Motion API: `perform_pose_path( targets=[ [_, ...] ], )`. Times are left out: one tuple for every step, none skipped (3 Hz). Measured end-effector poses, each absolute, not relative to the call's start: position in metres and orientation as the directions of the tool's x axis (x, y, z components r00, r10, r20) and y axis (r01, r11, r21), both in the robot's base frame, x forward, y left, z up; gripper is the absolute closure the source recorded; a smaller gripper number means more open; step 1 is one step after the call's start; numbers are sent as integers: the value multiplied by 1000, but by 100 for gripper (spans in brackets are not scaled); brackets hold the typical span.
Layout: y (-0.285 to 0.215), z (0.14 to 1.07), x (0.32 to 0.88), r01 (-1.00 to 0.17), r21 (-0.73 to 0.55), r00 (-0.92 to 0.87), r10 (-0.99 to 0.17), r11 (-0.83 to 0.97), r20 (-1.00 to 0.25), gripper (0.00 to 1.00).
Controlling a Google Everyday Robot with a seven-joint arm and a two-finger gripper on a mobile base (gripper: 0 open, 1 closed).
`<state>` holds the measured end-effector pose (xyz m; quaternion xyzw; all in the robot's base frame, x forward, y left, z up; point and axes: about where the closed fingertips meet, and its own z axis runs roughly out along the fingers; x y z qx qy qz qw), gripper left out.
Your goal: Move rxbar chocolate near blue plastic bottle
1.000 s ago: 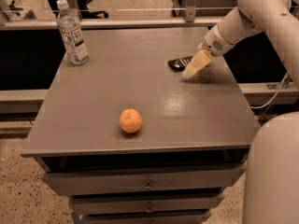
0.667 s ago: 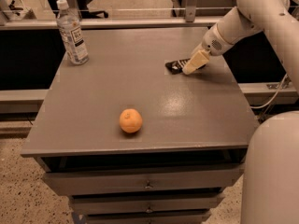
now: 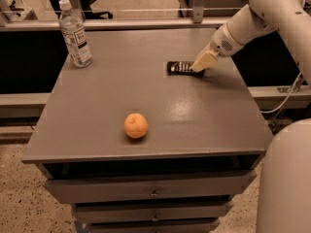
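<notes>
Grey surface (image 3: 121,86) carries our rxbar chocolate (image 3: 181,68) near the far right edge, with the hand (image 3: 204,61) touching its right end; we cannot tell its grip. Well apart, at the far left corner, stands the blue plastic bottle (image 3: 75,35), so we judge most of the move remains.

Glossy white arm (image 3: 272,6): fat rounded shells, smooth, faint seam between segments. White wrist housing (image 3: 227,41), bulbous, with small patch of dark dots like grille. Cream-yellow gripper (image 3: 204,61), tapering wedge, duller than rest; sits over far right of surface (image 3: 146,91), tip at right end of rxbar chocolate (image 3: 180,67). Big white rounded base (image 3: 286,178) fills lower right corner. Thin pale cable (image 3: 286,98) loops beside arm; owner unclear.
</notes>
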<state>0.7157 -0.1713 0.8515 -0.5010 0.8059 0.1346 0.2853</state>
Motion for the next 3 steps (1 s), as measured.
perform_pose_path(
  targets=[
    [-167, 865, 702, -897, -81, -303, -739, 434, -602, 100],
    [-163, 887, 689, -908, -99, -266, -743, 407, -614, 100],
    [-159, 904, 677, -924, -106, -228, -750, 369, -621, 82]
  ],
)
